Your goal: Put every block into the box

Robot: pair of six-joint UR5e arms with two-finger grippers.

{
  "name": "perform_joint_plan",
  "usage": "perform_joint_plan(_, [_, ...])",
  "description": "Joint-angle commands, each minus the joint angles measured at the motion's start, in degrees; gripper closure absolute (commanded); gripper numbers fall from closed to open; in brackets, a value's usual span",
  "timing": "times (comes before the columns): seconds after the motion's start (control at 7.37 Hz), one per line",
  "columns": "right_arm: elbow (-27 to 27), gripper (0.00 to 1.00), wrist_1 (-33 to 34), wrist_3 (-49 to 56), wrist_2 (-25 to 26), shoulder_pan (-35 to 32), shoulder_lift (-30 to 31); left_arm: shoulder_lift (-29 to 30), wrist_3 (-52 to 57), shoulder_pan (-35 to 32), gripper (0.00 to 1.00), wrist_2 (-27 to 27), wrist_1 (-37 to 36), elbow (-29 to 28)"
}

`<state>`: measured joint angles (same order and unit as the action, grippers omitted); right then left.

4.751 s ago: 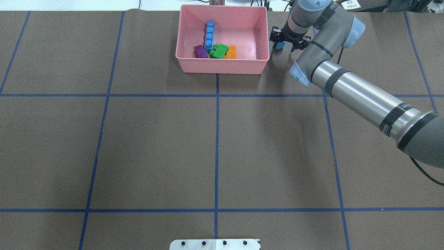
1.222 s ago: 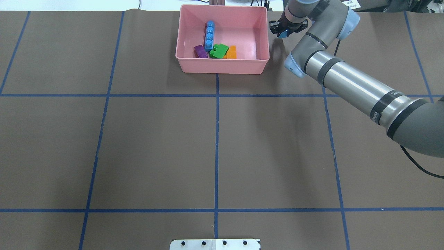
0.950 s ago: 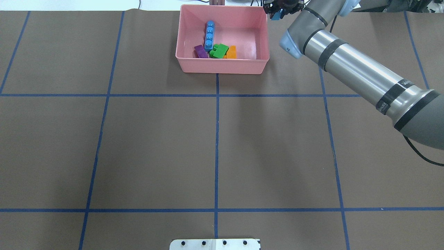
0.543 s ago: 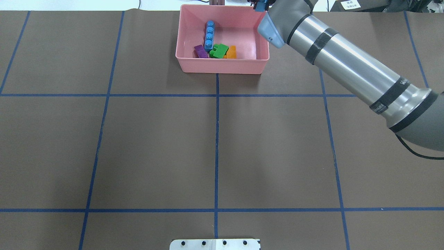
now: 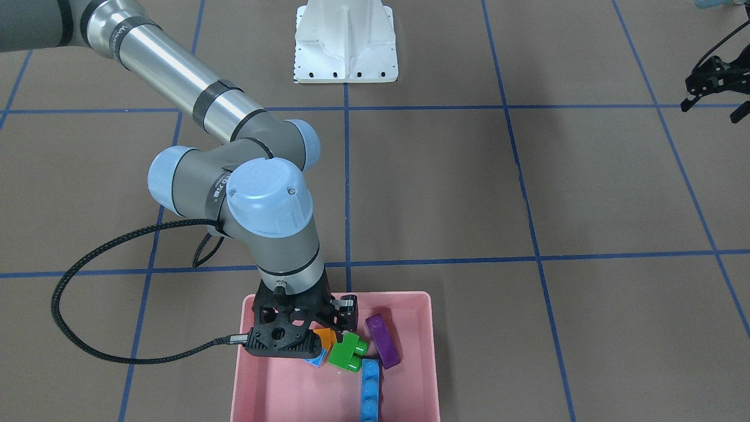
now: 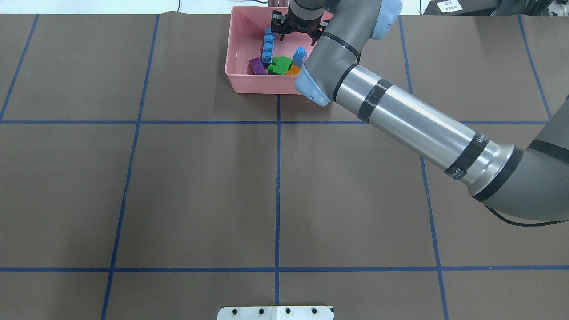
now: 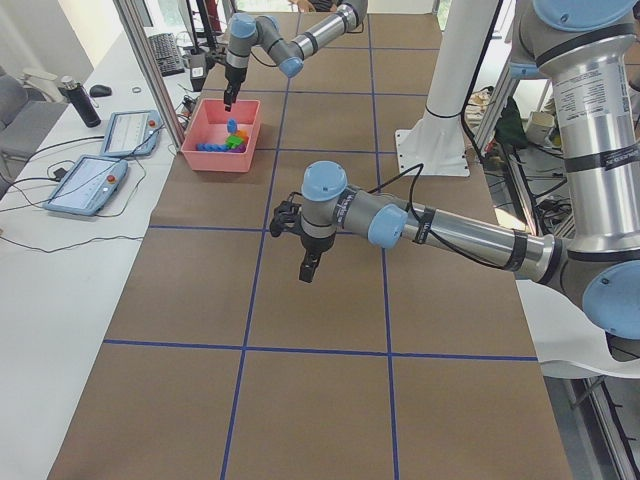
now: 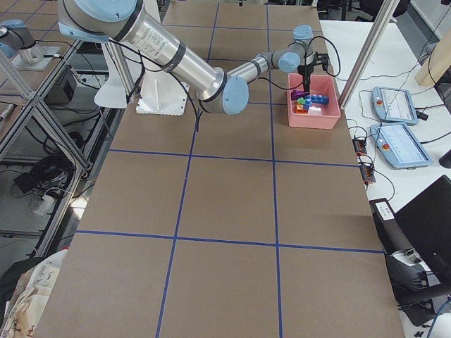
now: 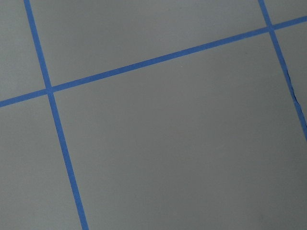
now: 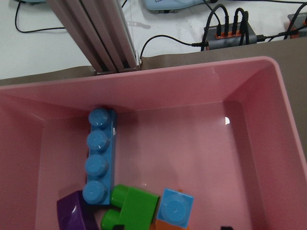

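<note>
Currently, box [image 6: 240, 84], pink, at the far edge of the table [image 6: 178, 178]: holds all five blocks. Contents, left to right: purple brick [image 6: 256, 66], long light-blue brick [image 6: 268, 46], green brick [image 6: 281, 65], orange brick [image 6: 295, 70] with tiny light-blue cube [image 6: 299, 55] perched on top. Right gripper [image 6: 297, 38] hangs just above the cube, jaws spread, grasping nothing. Advice: lift straight up, as sideways drift may topple the perched cube. Left gripper [image 5: 711, 111]: well apart, jaws seemingly spread, empty. White base plate [image 6: 275, 312]: near edge, likely no obstruction.
</note>
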<state>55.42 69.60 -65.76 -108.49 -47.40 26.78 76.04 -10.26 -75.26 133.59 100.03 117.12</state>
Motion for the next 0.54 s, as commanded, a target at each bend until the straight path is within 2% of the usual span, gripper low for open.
perform_joint_plan(0.0, [21.0,0.00,13.4,-0.2,-3.9,0.6,9.3,-0.1,0.5,-0.3,0.00,-0.1,0.0,-0.3])
perform_joint_plan(0.14, [32.2,0.00,22.2,0.7,-4.9,0.4,14.0,0.0,0.6,-0.9,0.00,-0.1,0.0,-0.4])
perform_joint_plan(0.27, [42.6,0.00,28.0,0.9,-5.0,0.4,20.4,0.0,1.9,-2.8,0.00,0.0,-0.1,-0.7])
perform_joint_plan(0.41, [52.6,0.00,29.4,1.0,-5.1,0.1,29.6,0.0,5.3,-5.6,0.00,0.0,-0.2,-2.2])
